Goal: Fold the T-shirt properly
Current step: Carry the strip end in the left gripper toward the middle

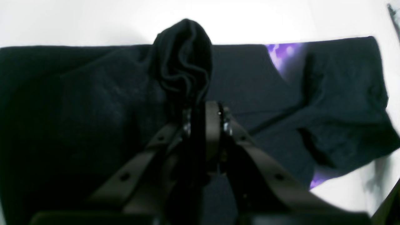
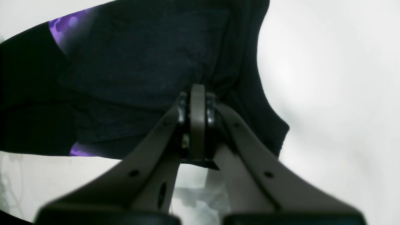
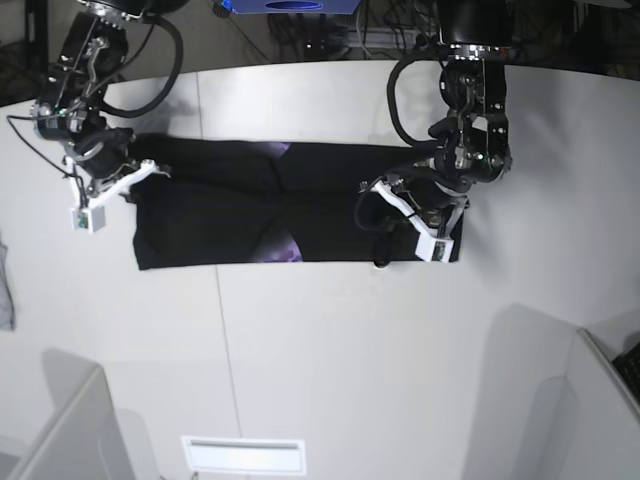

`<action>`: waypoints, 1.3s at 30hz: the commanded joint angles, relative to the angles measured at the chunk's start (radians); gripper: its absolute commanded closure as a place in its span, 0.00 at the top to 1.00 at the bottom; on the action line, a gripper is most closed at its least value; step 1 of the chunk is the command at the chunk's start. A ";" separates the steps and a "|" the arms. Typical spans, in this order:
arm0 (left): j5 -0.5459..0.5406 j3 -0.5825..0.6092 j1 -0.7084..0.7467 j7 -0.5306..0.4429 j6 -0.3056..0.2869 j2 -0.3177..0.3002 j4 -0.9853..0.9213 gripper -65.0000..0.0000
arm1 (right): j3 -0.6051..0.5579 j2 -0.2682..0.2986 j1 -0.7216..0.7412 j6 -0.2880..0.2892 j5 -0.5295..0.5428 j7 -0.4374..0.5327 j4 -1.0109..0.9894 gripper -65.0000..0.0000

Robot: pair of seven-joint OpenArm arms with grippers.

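the t-shirt lies as a long black band across the far half of the white table, plain side mostly up, with small patches of purple print showing near its middle fold. the left gripper sits over the end of the t-shirt nearest its own arm, its jaws pressed narrow on a bunched-up fold of black fabric that rises in a soft peak just past the fingertips; the cloth beyond that peak spreads flat toward a purple patch. the right gripper is at the opposite end of the t-shirt, jaws clamped tight on the edge of the fabric, which puckers where they bite. beside that end of the t-shirt the table is bare white. a grey cloth scrap lies well apart from the t-shirt, at the table's edge.
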 commanded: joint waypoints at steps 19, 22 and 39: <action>-0.021 0.100 -0.089 -0.018 -0.007 0.089 -0.094 0.00 | 0.006 0.011 0.010 0.005 0.012 0.020 0.013 0.00; -0.023 0.101 -0.089 -0.018 -0.007 0.091 -0.099 0.00 | 0.006 0.011 0.009 0.005 0.012 0.020 0.013 0.00; -0.021 0.101 -0.094 -0.018 -0.007 0.106 -0.107 0.00 | 0.001 0.011 0.013 0.005 0.012 0.018 0.013 0.00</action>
